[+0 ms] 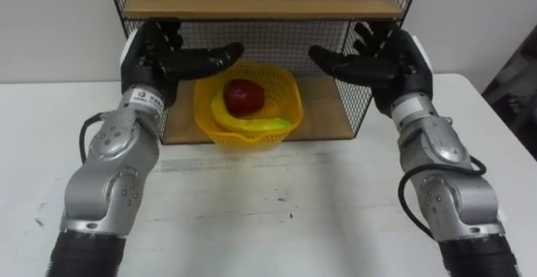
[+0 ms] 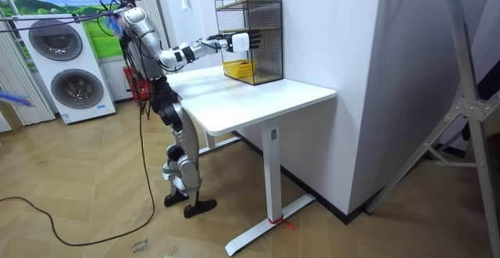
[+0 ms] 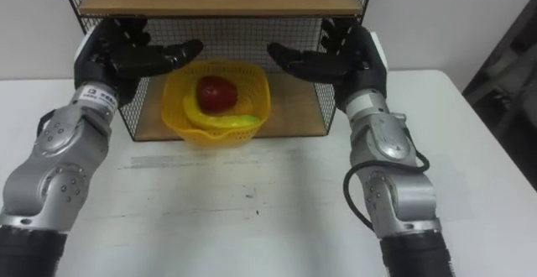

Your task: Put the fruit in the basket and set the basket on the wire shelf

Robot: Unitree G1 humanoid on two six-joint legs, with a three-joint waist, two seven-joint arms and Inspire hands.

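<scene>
Basket [image 1: 239, 136], yellow and perforated, is sitting on the lower wooden board [image 1: 323, 113] of the wire shelf [image 1: 359, 101], its near edge projecting slightly past the front of the board. A red apple [image 1: 244, 96] and a yellow banana [image 1: 252, 124] are lying inside it, the banana curving along the near wall in front of the apple. The left hand [image 1: 164, 59] is hovering above and to the left of the basket, fingers spread and extended rightward, holding nothing. The right hand [image 1: 377, 63] is mirroring it above and to the right, likewise spread and empty, its fingers pointing leftward. Both hands appear clear of the basket's rim, and the fruit is lying between and below them. The shelf is standing at the far side of the white table [image 1: 277, 201]; in the room view the robot is standing upright at the table's edge, both arms reaching forward.
</scene>
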